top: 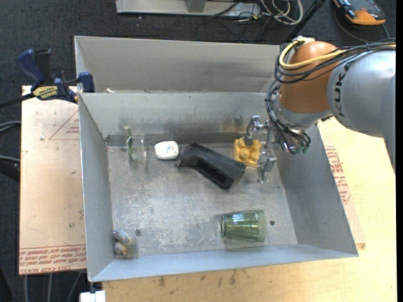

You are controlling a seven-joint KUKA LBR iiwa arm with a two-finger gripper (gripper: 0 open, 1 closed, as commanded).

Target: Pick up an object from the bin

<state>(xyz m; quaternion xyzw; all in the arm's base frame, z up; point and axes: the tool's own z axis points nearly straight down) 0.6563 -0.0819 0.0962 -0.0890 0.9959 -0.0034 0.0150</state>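
Observation:
My gripper (259,148) hangs low at the bin's right side, toward the back. Its fingers stand open, one toward the back wall and one toward the front. A small yellow lumpy thing (245,151) lies on the floor in the gap between them, slightly to their left; I cannot tell whether either finger touches it. A black angular wedge-shaped thing (211,164) lies just left of the yellow one, its right end close to it.
A small white rounded thing (166,150) and a clear glass (133,148) lie left of the black piece. A green-tinted jar (242,226) lies on its side near the front wall. A small grey-tan thing (123,244) sits in the front left corner.

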